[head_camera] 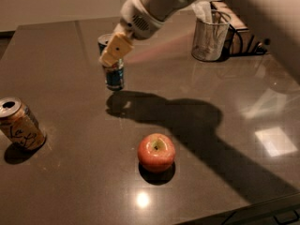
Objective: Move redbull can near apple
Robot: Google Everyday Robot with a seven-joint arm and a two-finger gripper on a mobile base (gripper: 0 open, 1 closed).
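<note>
The redbull can (114, 76) is slim, blue and silver, and upright at the back left of the dark table (225, 139). My gripper (113, 56) comes in from the upper right and is shut on the can's upper part. A tan finger pad (116, 49) covers the can's front. The can seems to hang just above the table, with its shadow a little below it. The apple (156, 152) is red-pink with a yellowish stem dimple. It sits toward the front middle, well below and right of the can.
A tan-gold can with script lettering (21, 124) stands tilted at the left edge. A wire mesh cup holding napkins (209, 36) stands at the back right, with a dark rack (243, 36) beside it. The arm's big shadow runs across the table middle.
</note>
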